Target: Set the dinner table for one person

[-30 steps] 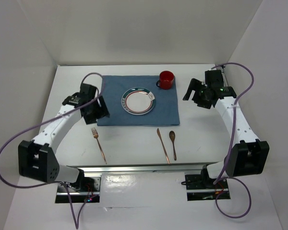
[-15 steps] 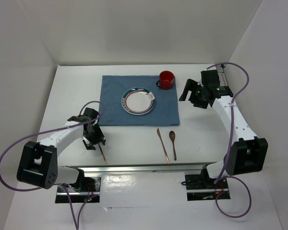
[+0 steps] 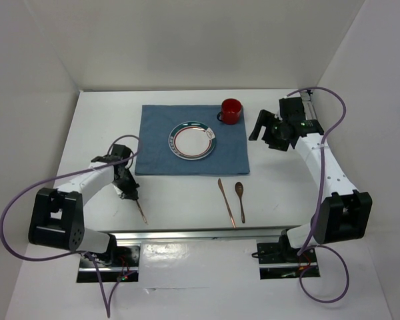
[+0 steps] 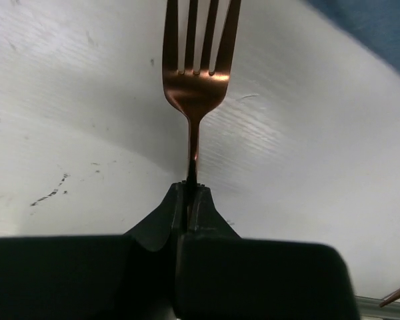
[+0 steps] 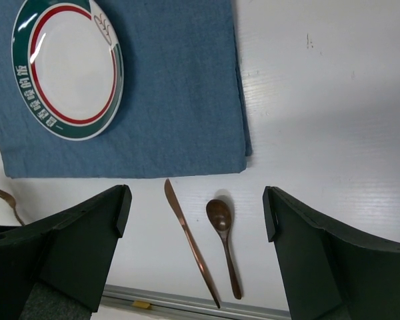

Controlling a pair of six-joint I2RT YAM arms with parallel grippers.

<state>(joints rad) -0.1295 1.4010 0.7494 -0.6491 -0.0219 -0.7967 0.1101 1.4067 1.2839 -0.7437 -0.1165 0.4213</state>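
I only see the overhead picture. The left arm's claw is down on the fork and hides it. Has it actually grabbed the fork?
Observer: Yes. In the left wrist view the left gripper is shut on the fork, on its thin handle close below the tines.
Operator: Which way do the tines point?
Observer: Away from the gripper, with a corner of the blue placemat off to one side.
Operator: And the other claw?
Observer: The right wrist view shows the right gripper open wide, holding nothing.

Dinner table (image 3: 100, 127) lies open left of the placemat (image 3: 230, 150); knife (image 3: 227, 202) and spoon (image 3: 241, 200) obstruct near-right.
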